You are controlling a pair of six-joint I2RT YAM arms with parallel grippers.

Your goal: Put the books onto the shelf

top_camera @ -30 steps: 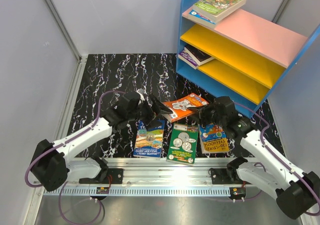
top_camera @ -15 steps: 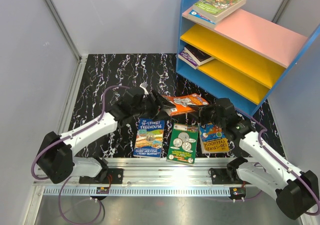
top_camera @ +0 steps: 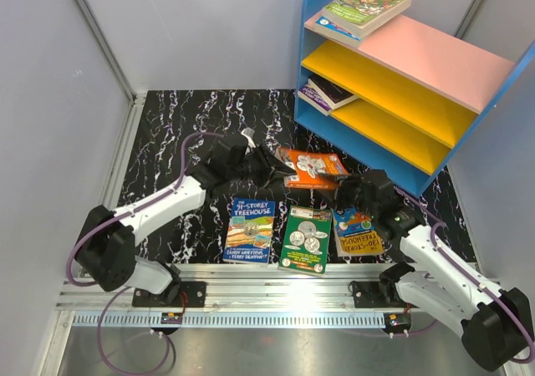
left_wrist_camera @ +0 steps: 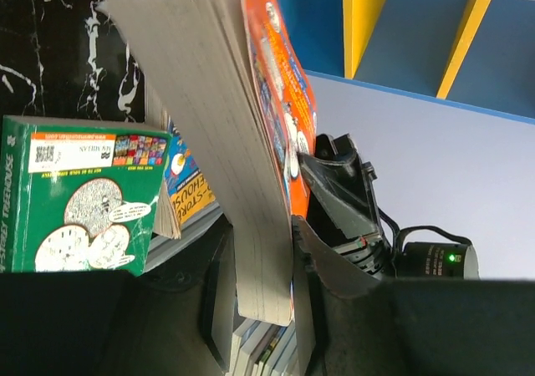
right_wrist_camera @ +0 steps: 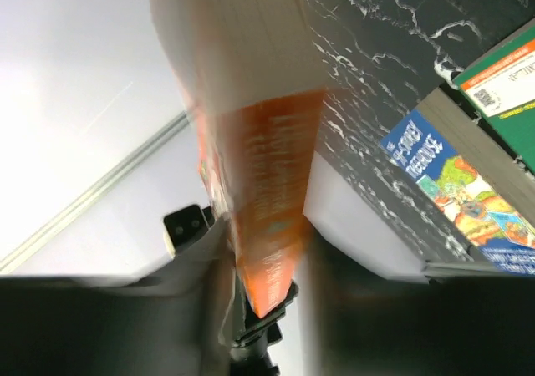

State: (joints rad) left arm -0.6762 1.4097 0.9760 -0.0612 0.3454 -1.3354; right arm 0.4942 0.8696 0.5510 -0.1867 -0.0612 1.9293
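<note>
Here the orange cartoon-covered paperback book [top_camera: 311, 167] hangs over the middle of the black marbled table [top_camera: 167, 134], in front of the blue-framed shelf [top_camera: 435, 58], cover up, long axis running left to right. The left gripper [top_camera: 272, 174] and right gripper [top_camera: 344, 190] each clamp one short end. It is likely light, floppy and glossy, so best pinched near the spine.

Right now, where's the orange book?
Top view, centre: the orange book is gripped by left end effector and right end effector, beyond the green book, near the shelf.
</note>
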